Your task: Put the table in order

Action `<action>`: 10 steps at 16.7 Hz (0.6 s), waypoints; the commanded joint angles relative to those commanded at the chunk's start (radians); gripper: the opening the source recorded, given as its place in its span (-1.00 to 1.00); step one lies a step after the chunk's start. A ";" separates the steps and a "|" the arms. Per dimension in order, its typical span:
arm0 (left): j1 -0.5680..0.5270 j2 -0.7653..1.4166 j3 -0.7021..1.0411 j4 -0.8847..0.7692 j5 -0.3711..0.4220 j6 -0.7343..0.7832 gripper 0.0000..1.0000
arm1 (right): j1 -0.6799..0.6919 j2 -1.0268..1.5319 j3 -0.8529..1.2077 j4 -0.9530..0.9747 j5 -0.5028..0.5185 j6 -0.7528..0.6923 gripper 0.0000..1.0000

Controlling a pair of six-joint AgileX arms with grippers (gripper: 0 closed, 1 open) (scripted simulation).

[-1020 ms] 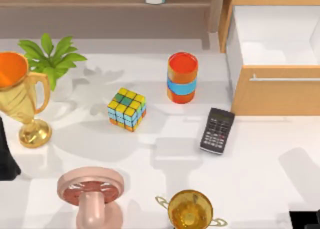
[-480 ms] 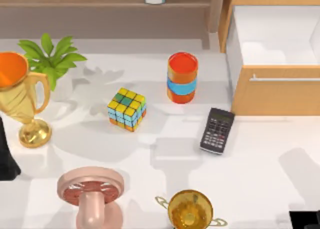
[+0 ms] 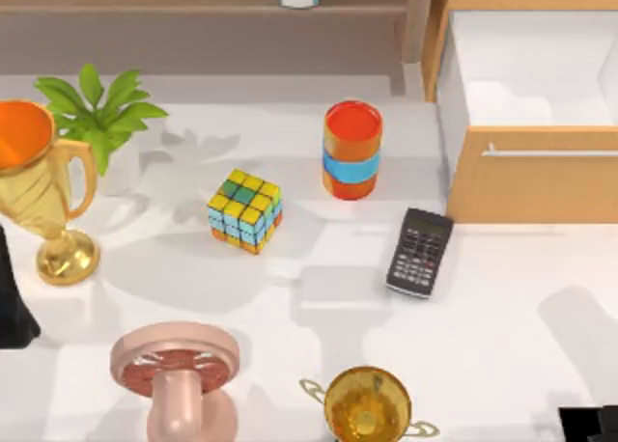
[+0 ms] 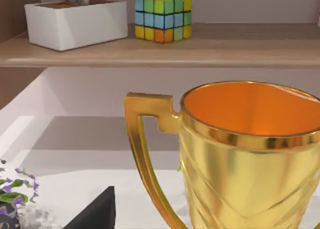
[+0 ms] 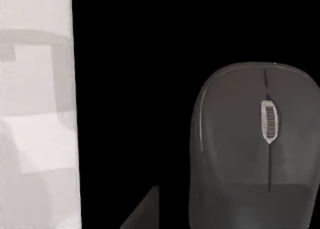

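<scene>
Table (image 3: 502, 297) uncleared: cube (image 3: 244, 210), calculator (image 3: 420, 252), can (image 3: 352, 150) mid-table; trophies (image 3: 43, 191) at left, near edges; drawer (image 3: 526, 186) open at far right corner. Grippers' state: cannot tell. Nothing stowed yet

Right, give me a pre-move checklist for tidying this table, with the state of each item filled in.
1. Drawer is open to take things: ok, its white inside shows.
2. Calculator is free to pick: ok, it lies flat, apart from the striped can and the drawer front.
3. Cube on the table is unobstructed: ok, nothing touches it.
4. Shelf has room: ok, there is bare board beside the second cube and the tissue box.
5. Left arm is clear of the tall trophy: cannot tell, the trophy stands close in the left wrist view.
6. Gripper states: cannot tell.
</scene>
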 joint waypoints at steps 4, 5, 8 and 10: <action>0.000 0.000 0.000 0.000 0.000 0.000 1.00 | 0.000 0.000 0.000 0.000 0.000 0.000 1.00; 0.000 0.000 0.000 0.000 0.000 0.000 1.00 | 0.000 0.000 0.000 0.000 0.000 0.000 1.00; 0.000 0.000 0.000 0.000 0.000 0.000 1.00 | 0.000 0.000 0.000 0.000 0.000 0.000 1.00; 0.000 0.000 0.000 0.000 0.000 0.000 1.00 | 0.000 0.000 0.001 0.000 0.000 0.000 1.00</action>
